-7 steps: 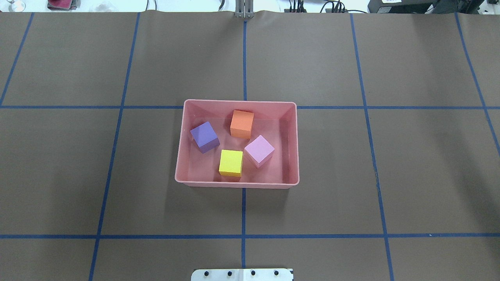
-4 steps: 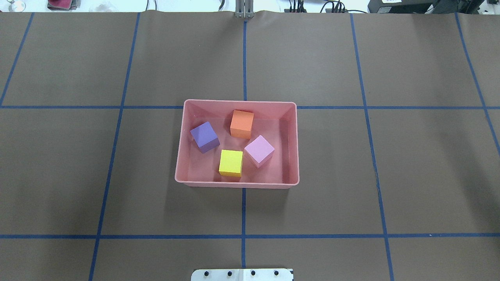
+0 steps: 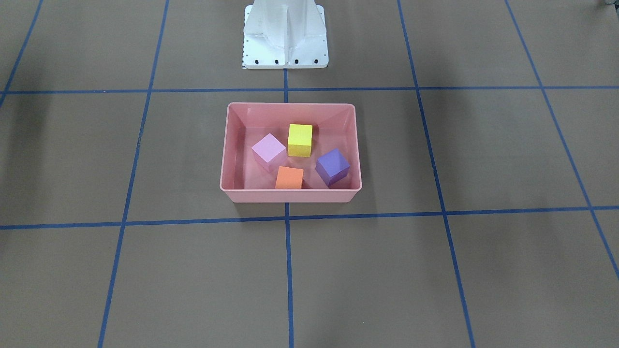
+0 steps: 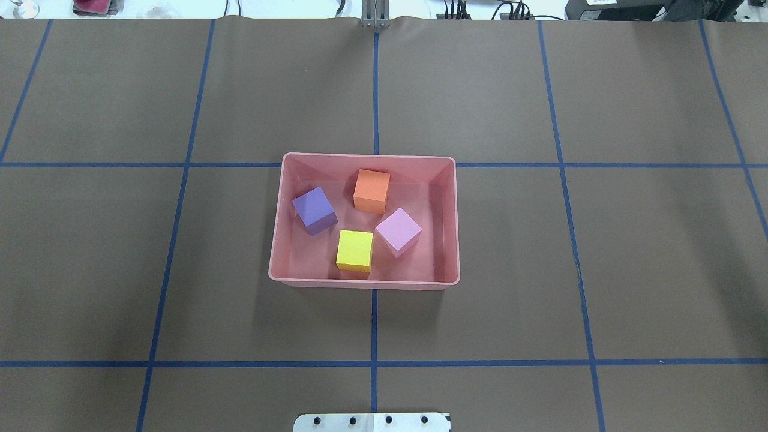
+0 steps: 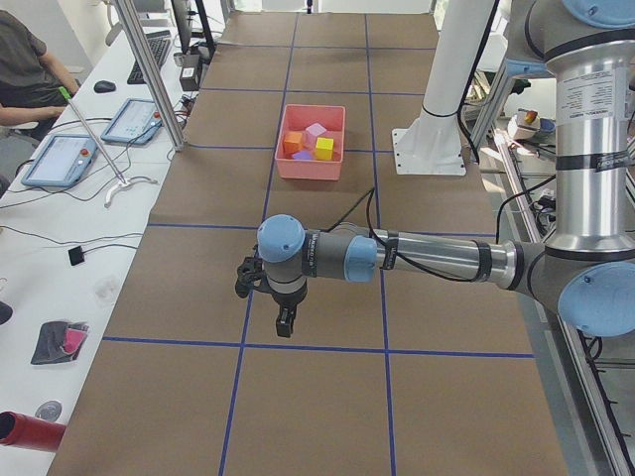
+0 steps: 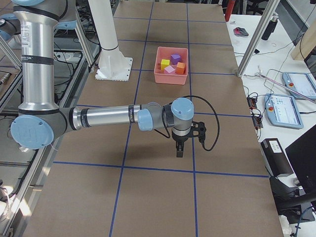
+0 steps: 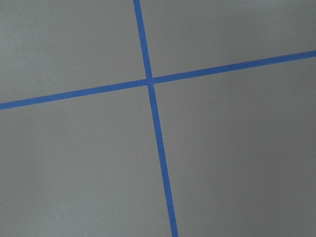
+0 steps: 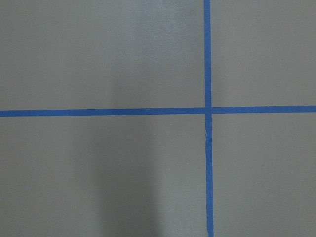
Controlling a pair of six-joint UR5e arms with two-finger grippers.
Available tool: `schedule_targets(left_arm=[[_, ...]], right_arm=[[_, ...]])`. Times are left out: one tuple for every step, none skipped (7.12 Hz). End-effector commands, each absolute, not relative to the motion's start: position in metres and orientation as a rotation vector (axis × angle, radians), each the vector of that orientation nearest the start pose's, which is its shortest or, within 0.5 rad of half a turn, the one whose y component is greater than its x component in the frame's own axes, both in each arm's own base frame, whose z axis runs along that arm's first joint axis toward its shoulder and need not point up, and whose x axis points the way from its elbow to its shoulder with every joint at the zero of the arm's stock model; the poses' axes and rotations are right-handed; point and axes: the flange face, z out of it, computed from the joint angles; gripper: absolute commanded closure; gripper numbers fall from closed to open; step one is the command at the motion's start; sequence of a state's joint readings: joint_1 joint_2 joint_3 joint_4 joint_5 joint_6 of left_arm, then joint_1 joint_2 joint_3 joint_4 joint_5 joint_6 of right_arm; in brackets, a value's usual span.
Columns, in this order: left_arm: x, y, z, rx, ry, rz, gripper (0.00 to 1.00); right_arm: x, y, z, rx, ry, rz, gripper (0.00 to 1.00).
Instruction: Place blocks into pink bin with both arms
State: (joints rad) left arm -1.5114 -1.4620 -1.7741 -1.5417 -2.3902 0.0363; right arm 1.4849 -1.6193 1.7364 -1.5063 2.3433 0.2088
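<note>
Well, nothing's moved: all four blocks [image 4: 354,249] sit in the pink bin [image 4: 366,157], job looks done, while the left gripper [image 5: 284,329] and right gripper [image 6: 178,152] are both wide open.

Surface: brown paper covering [image 4: 480,90], matte and flat.
Markings: blue tape lines [image 4: 375,324] crossing into a grid of wide rectangles.
Left-end desk [image 5: 60,248]: white, carrying two tablets [image 5: 134,119], a keyboard [image 5: 154,59] and loose black cables; a seated person [image 5: 25,64] leans on it.
Right-end desk [image 6: 291,54]: white, with the same two tablets and a dark monitor [image 6: 303,158].
Frame: slanted aluminium posts [image 5: 149,69] beside the desks.
Light: even, with soft, faint shadows.
</note>
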Motion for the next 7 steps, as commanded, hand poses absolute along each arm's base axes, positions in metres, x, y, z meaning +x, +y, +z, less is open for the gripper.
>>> schedule_targets(left_arm=[[-0.0311,-0.4496,0.6101,0.029,0.860,0.103,0.01],[-0.0311,-0.4499,0.6090,0.035,0.858,0.107,0.01],[-0.0321,-0.4497,0.6091,0.044,0.854,0.111,0.01],[-0.0315,-0.4505,0.6098,0.045,0.852,0.115,0.01],[-0.0315,-0.4505,0.6098,0.045,0.852,0.116,0.01],[-0.0315,-0.4512,0.6084,0.047,0.852,0.115,0.01],[-0.0308,-0.4513,0.6084,0.047,0.852,0.117,0.01]], right_arm=[[0.0227,-0.4835,0.5935,0.061,-0.784,0.046,0.01],[0.0219,-0.4836,0.5935,0.060,-0.784,0.044,0.01],[0.0220,-0.4829,0.5942,0.059,-0.783,0.045,0.01],[0.0220,-0.4830,0.5948,0.059,-0.783,0.045,0.01],[0.0220,-0.4830,0.5948,0.059,-0.783,0.045,0.01],[0.0220,-0.4830,0.5962,0.057,-0.783,0.045,0.01],[0.0219,-0.4831,0.5959,0.058,-0.785,0.045,0.01]])
